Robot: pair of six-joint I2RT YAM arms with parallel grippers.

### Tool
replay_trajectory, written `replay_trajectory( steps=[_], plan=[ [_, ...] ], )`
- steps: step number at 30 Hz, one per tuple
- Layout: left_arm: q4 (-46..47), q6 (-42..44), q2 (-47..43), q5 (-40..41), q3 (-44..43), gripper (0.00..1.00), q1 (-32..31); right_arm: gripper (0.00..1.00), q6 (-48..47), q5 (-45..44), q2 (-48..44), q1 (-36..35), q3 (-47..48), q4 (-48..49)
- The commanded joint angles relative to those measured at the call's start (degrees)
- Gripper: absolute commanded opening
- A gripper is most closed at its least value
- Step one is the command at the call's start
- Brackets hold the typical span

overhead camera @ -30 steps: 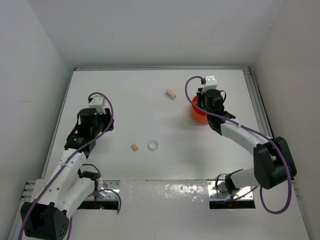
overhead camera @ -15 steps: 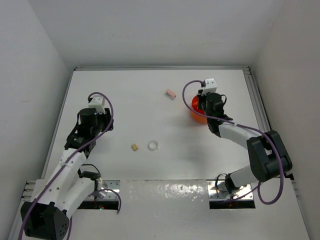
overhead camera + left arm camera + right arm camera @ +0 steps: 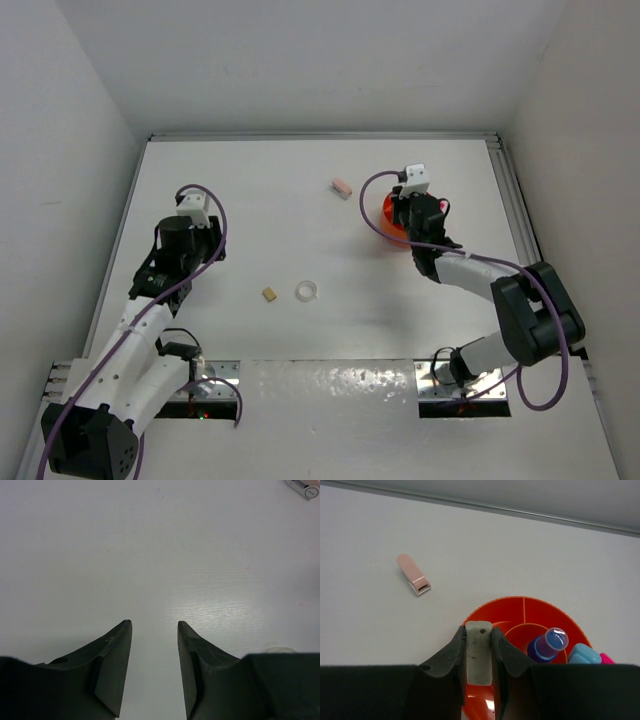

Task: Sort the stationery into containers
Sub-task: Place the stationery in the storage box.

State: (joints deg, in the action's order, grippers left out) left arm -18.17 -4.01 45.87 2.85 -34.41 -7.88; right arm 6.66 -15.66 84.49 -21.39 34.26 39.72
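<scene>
My right gripper (image 3: pixel 478 636) is shut on a pale beige eraser block (image 3: pixel 479 652) and holds it over the near-left rim of the round orange tub (image 3: pixel 540 611). The tub shows in the top view (image 3: pixel 392 222) under that gripper (image 3: pixel 405 212). A blue-capped small bottle (image 3: pixel 547 644), a light blue tube (image 3: pixel 584 655) and a pink marker tip (image 3: pixel 606 658) stand in the tub. A pink mini stapler lies left of it, also in the top view (image 3: pixel 342 187). A tan eraser (image 3: pixel 269 294) and a clear tape ring (image 3: pixel 306 291) lie mid-table. My left gripper (image 3: pixel 154 627) is open and empty over bare table.
White walls close in the table on the left, back and right. A metal rail (image 3: pixel 505 190) runs along the right edge beside the tub. A small pale object (image 3: pixel 302 487) sits at the top right corner of the left wrist view.
My right gripper has shifted a little toward the tub's left side and nearer to it, still holding the eraser. The left arm has not moved.
</scene>
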Motion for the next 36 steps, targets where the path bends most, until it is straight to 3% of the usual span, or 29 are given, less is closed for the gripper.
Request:
replay_trajectory(
  steps=[1, 12, 34, 36],
  plan=[
    [2.71, 0.85, -0.16, 0.4, -0.48, 0.4, 0.32, 0.0, 0.29, -0.51, -3.44, -1.37, 0.19, 1.32],
    [2.71, 1.29, -0.34, 0.49, -0.65, 0.4, 0.32, 0.0, -2.26, -0.07, -7.58, -1.55, -2.17, 1.14],
    [0.86, 3.13, -0.08, 1.01, -2.15, 0.4, 0.41, 0.0, -4.28, -1.3, -0.99, 0.12, -7.28, 8.79],
    [0.68, 3.31, -0.16, 1.1, -2.24, 0.4, 0.41, 0.06, -4.28, -1.22, -1.25, 0.12, -7.45, 8.27]
  ],
)
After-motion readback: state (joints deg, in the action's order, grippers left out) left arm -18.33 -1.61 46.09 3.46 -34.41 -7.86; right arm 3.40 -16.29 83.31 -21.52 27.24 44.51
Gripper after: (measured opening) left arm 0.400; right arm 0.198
